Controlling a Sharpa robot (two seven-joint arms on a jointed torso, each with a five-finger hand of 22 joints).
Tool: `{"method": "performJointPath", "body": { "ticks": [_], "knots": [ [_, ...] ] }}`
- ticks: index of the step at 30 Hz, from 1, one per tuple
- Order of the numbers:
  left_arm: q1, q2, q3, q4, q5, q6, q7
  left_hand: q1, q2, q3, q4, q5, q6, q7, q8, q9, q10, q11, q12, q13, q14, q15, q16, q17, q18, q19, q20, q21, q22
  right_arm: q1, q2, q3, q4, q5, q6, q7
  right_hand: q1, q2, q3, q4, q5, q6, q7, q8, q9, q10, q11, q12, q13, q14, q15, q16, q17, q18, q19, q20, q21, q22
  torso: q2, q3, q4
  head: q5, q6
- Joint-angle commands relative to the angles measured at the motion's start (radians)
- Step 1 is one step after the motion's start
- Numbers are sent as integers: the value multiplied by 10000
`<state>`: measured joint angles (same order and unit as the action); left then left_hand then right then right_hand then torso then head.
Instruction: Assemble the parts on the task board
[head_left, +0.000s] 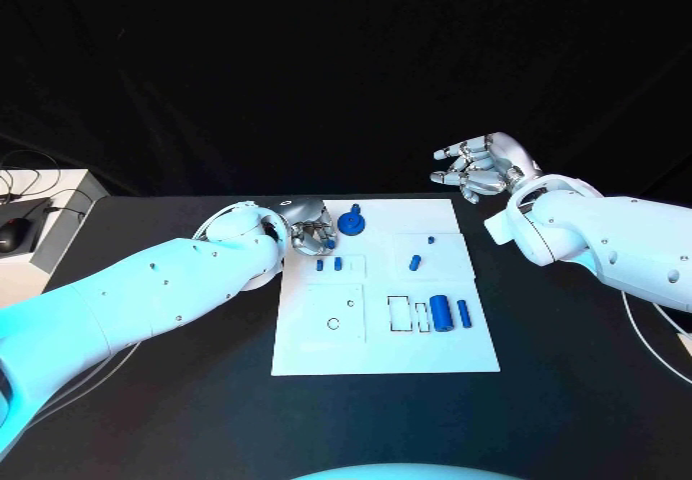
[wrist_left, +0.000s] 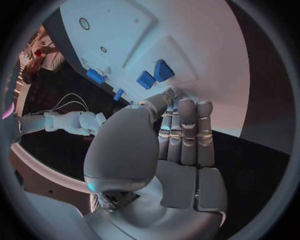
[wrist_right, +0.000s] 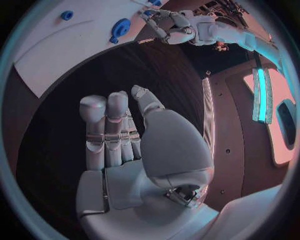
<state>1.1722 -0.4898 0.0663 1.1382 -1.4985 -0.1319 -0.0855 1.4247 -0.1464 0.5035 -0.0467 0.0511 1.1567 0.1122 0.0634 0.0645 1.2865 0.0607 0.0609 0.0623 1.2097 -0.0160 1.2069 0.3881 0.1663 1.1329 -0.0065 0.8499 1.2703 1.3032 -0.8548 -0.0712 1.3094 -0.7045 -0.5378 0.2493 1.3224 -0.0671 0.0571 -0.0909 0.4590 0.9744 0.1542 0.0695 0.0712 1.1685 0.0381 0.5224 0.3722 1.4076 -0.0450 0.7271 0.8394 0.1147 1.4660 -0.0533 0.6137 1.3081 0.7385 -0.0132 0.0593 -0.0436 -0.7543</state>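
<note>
The white task board (head_left: 382, 345) lies mid-table. On it are a round blue part with a stem (head_left: 352, 220), two short blue pegs (head_left: 329, 265) side by side, a small peg (head_left: 415, 262), and a thick blue cylinder (head_left: 443, 312) next to a thinner one (head_left: 464, 312). My left hand (head_left: 307, 232) hovers at the board's far left corner, fingers curled towards the thumb, holding a small blue peg; the two short pegs (wrist_left: 153, 75) sit just past its fingertips (wrist_left: 186, 107). My right hand (head_left: 480, 168) is raised beyond the board's far right corner, open and holding nothing (wrist_right: 119, 135).
A white stand with a black mouse (head_left: 15, 235) and cables sits at the table's left edge. The board has rectangular slots (head_left: 400, 313) and round holes (head_left: 333, 324) in its near half. Black table (head_left: 173, 400) surrounds the board.
</note>
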Motion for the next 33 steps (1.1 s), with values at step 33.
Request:
{"method": "performJointPath", "body": {
  "ticks": [33],
  "knots": [
    [-18, -93, 4, 115, 486, -442, 110, 79, 134, -185, 50, 8, 58, 11, -11, -11, 330, -161, 36, 40, 31, -72, -18, 131, 40, 178, -29, 95, 80, -2, -9, 6, 1, -51, 40, 119, -65, -49, 3, -25, 48, -22, 66, -46, -14, -8, -69, 22, -8, 61, -25, -72, 11, 69, 551, -89, -65, 777, 2, -2, 4, -5, 23]
  ]
}}
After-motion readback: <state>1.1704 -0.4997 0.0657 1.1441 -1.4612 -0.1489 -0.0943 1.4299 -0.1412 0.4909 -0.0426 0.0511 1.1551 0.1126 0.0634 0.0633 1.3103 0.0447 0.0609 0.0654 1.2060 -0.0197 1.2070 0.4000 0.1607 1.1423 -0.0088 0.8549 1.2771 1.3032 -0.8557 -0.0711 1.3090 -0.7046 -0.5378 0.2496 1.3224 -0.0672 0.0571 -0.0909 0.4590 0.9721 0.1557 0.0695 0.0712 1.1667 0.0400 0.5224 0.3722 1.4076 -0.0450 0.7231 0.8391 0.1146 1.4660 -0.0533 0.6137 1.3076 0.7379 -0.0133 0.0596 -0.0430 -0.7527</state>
